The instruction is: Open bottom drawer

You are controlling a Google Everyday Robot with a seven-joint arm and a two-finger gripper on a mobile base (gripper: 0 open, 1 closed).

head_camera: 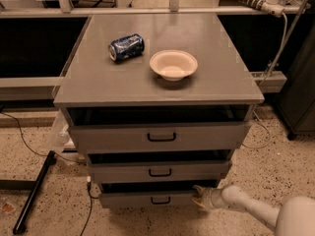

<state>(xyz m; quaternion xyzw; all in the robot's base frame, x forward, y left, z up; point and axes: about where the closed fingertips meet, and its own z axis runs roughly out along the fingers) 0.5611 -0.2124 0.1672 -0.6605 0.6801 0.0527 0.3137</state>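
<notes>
The bottom drawer (147, 199) is the narrowest grey front of three, low in the camera view, with a small black loop handle (160, 200). It stands slightly pulled out, with a dark gap above it. My gripper (198, 197) is at the drawer's right end, its tip at the front's right edge, on a white arm (256, 211) coming from the lower right. The gripper is to the right of the handle, not on it.
The mid-sized drawer (158, 171) and widest top drawer (160, 137) also stand slightly out. On the cabinet top (98, 82) lie a blue can (126, 46) on its side and a white bowl (173, 65). A black bar (33, 191) and cables lie on the speckled floor at left.
</notes>
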